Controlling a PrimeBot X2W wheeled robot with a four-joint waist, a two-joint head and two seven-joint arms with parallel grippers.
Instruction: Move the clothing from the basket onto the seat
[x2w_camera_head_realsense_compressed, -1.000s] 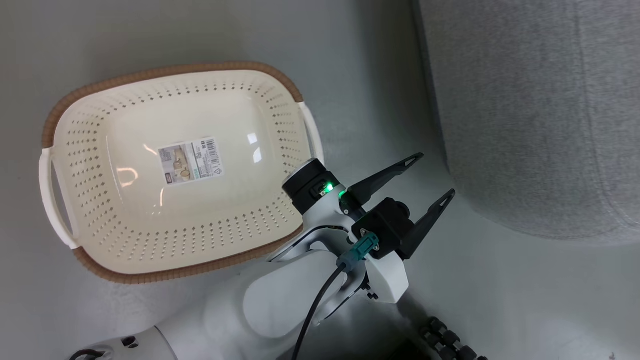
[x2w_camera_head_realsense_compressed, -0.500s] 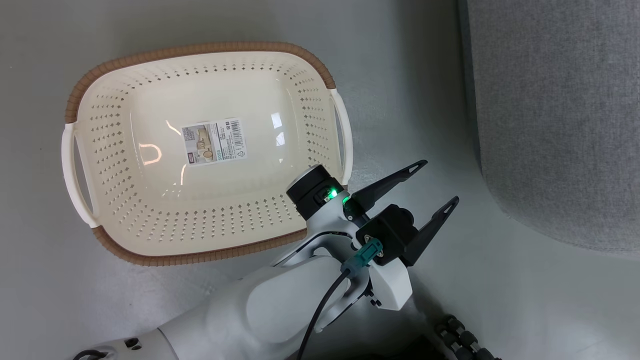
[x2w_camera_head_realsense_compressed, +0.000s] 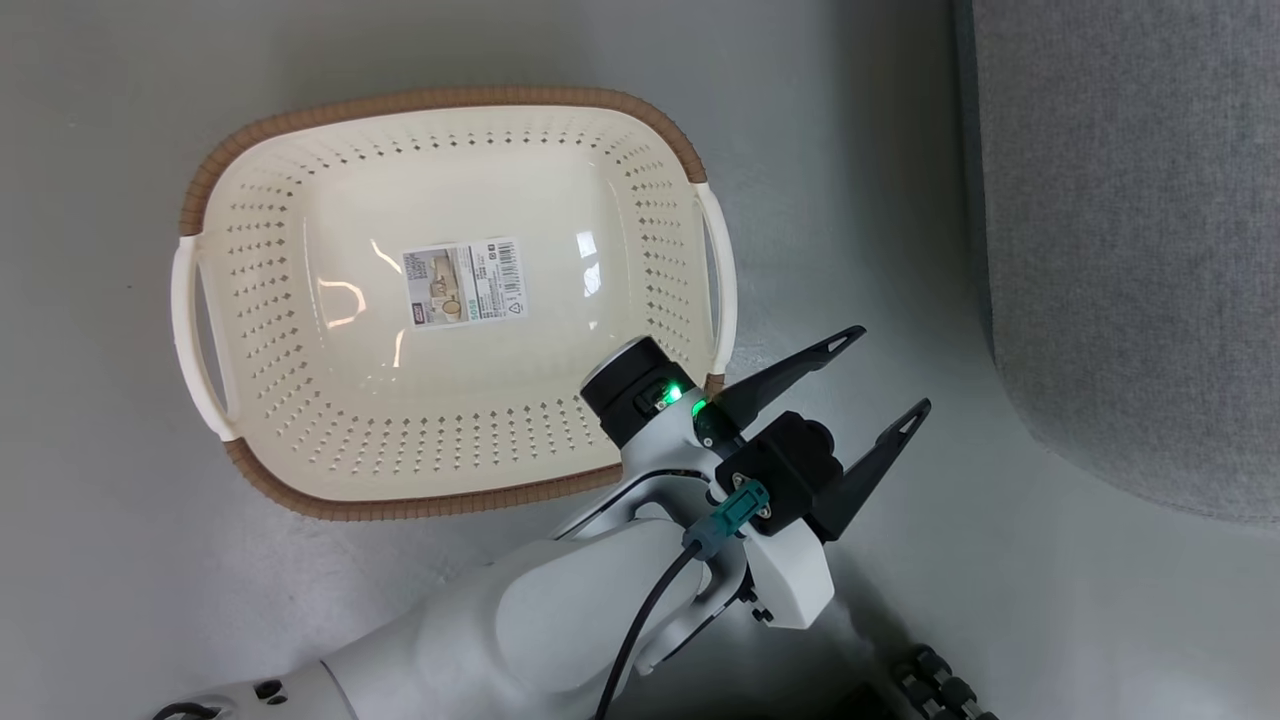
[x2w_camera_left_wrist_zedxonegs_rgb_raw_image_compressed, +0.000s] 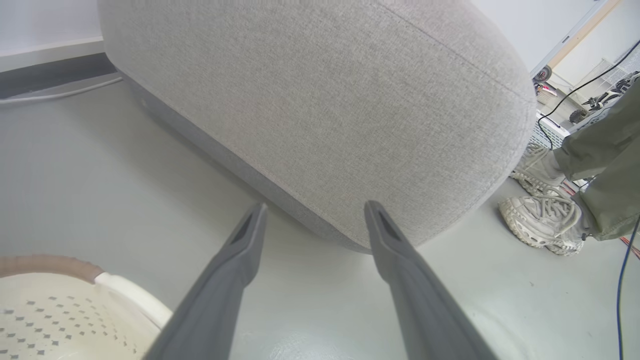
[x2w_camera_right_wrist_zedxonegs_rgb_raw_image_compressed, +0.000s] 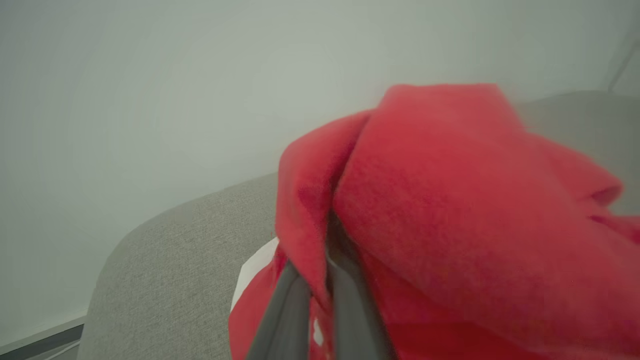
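Head view: left fingers (x2w_camera_head_realsense_compressed: 800, 365) apart

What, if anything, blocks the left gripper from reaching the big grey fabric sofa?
Probably nothing, so likely yes: the open left gripper points toward the grey fabric sofa, with only floor between.

A glossy white, rounded forearm shell (x2w_camera_head_realsense_compressed: 560, 620) ends in a black cylindrical wrist collar (x2w_camera_head_realsense_compressed: 625, 395) with a pale silver cap and a glowing green light (x2w_camera_head_realsense_compressed: 665, 398). A teal plug (x2w_camera_head_realsense_compressed: 735, 508) joins a thin black cable (x2w_camera_head_realsense_compressed: 640, 625) to a black boxy block (x2w_camera_head_realsense_compressed: 790, 465) on a white bracket (x2w_camera_head_realsense_compressed: 790, 575). The left gripper (x2w_camera_head_realsense_compressed: 888, 372) has long, tapering matte-black fingers with slotted tips. The right gripper (x2w_camera_right_wrist_zedxonegs_rgb_raw_image_compressed: 320, 272) has dark grey fingers (x2w_camera_right_wrist_zedxonegs_rgb_raw_image_compressed: 282, 315).
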